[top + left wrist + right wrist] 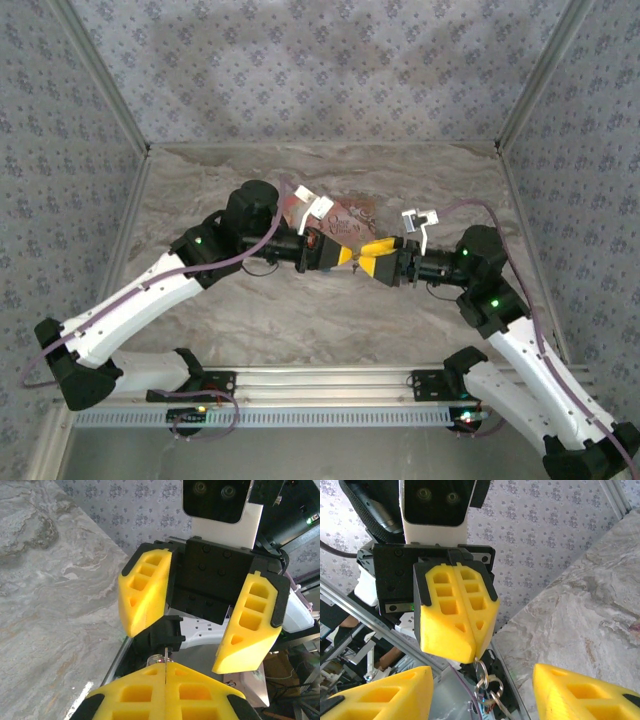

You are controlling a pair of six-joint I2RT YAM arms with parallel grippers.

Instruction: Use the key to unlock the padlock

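**Key held aloft as two arms meet over the table**

Above the marble table [250, 320], the left gripper [348, 255] is clamped tight on the key [480, 667]. The key juts from its yellow fingertips, with a ring [487, 690] of metal loops dangling beneath. The right gripper [385, 262] faces it tip to tip, its fingers spread wide and gripping nothing. The key hangs in line with that gap, touching neither finger.
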